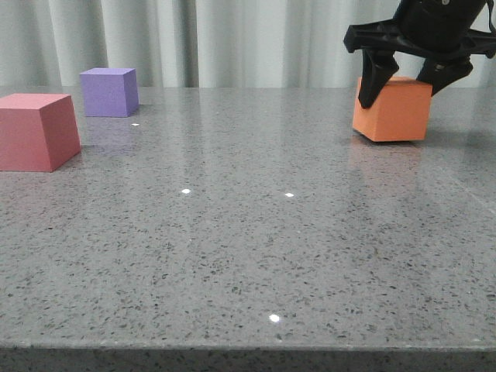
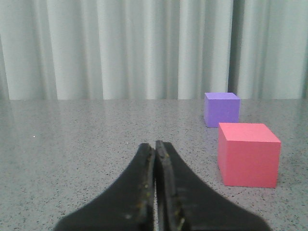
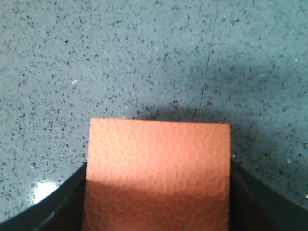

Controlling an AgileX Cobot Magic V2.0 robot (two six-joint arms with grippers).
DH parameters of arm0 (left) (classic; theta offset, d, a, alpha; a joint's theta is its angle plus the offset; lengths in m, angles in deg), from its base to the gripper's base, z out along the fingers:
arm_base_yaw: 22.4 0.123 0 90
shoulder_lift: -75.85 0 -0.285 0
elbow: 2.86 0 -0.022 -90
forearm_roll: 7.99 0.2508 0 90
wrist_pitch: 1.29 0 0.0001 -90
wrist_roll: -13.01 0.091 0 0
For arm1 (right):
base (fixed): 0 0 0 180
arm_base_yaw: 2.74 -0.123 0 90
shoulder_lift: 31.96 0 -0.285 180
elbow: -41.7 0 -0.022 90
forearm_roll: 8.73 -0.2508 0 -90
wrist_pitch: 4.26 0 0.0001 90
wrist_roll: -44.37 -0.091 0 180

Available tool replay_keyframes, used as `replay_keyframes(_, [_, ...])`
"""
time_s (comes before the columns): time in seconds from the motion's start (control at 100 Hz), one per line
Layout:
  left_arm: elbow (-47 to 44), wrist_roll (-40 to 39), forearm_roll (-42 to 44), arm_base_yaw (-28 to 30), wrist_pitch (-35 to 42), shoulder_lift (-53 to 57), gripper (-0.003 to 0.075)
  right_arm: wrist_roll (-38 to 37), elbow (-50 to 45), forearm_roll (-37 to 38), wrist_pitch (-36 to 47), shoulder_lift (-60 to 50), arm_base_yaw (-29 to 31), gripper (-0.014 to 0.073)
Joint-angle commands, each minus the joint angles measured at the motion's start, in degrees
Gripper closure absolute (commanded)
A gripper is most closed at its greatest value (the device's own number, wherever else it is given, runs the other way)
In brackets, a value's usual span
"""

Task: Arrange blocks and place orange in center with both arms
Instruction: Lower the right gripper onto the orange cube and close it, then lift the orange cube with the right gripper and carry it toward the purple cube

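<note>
The orange cube [image 1: 394,112] sits on the grey table at the far right. My right gripper [image 1: 395,94] comes down over it, one finger against each side, shut on it. In the right wrist view the orange cube [image 3: 158,159] fills the gap between the black fingers [image 3: 67,192]. The pinkish-red cube [image 1: 35,130] stands at the left edge and the purple cube [image 1: 109,91] is behind it. My left gripper [image 2: 155,145] is shut and empty, low over the table, with the pinkish-red cube [image 2: 248,154] and the purple cube [image 2: 221,109] ahead to its right. It is out of the front view.
The speckled grey table [image 1: 248,248] runs to a front edge near the camera. A pale curtain [image 1: 232,39] hangs behind the table's far edge.
</note>
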Motion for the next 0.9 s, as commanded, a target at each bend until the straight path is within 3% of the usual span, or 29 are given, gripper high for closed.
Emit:
replay_keyframes(0.0, [-2.3,-0.1,0.0,0.0,4.6,2.0,0.0741,0.1,3.7,0.3,0.5,-3.0,-0.2,0.0223])
replay_keyframes(0.29, [-2.3,-0.1,0.0,0.0,4.6,2.0,0.0741,-8.7,11.0,2.2,-0.1,-2.7,-8.8,0.0223])
replay_keyframes(0.46, [-2.3,-0.1,0.0,0.0,4.6,2.0,0.0741,-19.8,15.8,12.3,0.3,0.7,-16.5,0.0223])
replay_keyframes(0.65, [-2.3,-0.1,0.0,0.0,4.6,2.0,0.0741,-32.5,25.7,23.0,-4.9,8.5,-23.1,0.0223])
replay_keyframes(0.89, [-2.3,-0.1,0.0,0.0,4.6,2.0,0.0741,-34.4,38.7,24.5,-6.8,17.5,-27.7,0.0223])
